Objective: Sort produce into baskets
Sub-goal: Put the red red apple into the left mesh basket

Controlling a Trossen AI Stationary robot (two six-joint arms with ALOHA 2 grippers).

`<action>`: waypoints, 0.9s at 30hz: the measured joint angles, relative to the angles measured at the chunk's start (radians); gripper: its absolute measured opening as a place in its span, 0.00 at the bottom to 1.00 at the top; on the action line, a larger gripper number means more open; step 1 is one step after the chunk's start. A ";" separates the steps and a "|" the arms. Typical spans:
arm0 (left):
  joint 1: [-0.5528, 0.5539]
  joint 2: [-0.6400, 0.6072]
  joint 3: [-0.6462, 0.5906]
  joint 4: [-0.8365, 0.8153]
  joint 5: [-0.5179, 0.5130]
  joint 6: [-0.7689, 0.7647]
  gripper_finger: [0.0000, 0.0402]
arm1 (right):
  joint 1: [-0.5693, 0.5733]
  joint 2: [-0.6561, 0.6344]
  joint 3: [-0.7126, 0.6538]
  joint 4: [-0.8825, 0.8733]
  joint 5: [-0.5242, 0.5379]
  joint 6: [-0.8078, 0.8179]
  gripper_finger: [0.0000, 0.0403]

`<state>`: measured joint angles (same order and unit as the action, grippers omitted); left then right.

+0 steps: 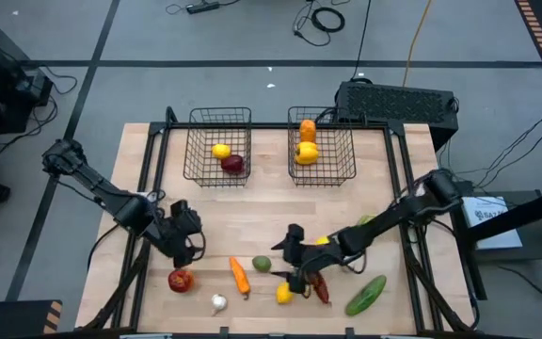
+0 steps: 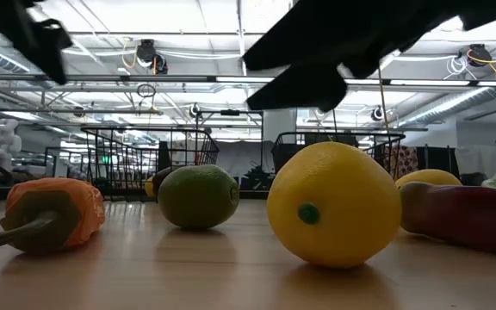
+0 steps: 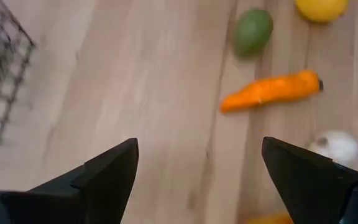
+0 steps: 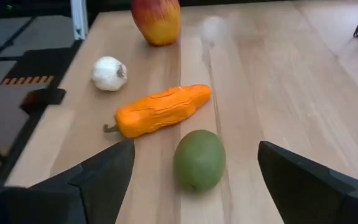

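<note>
Sorting partly done. Left basket [image 1: 219, 141] holds a lemon and a red apple; right basket [image 1: 322, 143] holds a yellow pepper and an orange piece, apparently fruit in one and vegetables in the other. Remaining produce lies loose along the near table [image 1: 252, 212] edge: apple [image 1: 180, 279], garlic [image 1: 218, 303], carrot [image 1: 240, 275], lime [image 1: 263, 264], lemon [image 1: 283, 294], chilli [image 1: 320, 287], cucumber [image 1: 366, 294].

Right gripper [image 4: 191, 180] hovers well above the lime [image 4: 199, 159], fingers spread wide and empty, probably lined up for a pick. Left gripper [image 3: 194, 180] hovers above bare wood near the carrot [image 3: 271, 91], fingers likewise open, holding nothing.
</note>
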<state>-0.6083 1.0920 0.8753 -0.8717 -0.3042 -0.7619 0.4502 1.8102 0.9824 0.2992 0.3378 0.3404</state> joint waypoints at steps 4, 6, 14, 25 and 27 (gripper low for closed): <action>-0.092 0.000 0.000 -0.016 0.067 -0.094 0.86 | -0.009 0.053 0.049 -0.013 -0.004 -0.011 0.82; -0.138 0.000 0.000 -0.017 0.113 -0.127 0.86 | -0.012 0.061 0.061 -0.019 -0.006 -0.015 0.82; -0.345 0.005 0.003 -0.024 0.066 -0.361 0.86 | -0.015 0.063 0.068 -0.025 -0.003 -0.035 0.82; -0.541 0.136 0.004 0.069 -0.099 -0.541 0.86 | -0.034 0.063 0.068 -0.030 -0.001 -0.038 0.82; -0.545 0.171 0.004 0.079 -0.104 -0.542 0.86 | -0.040 0.063 0.068 -0.029 0.001 -0.042 0.82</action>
<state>-1.1528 1.2627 0.8794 -0.7923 -0.4079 -1.3043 0.4099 1.8732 1.0504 0.2698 0.3384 0.2980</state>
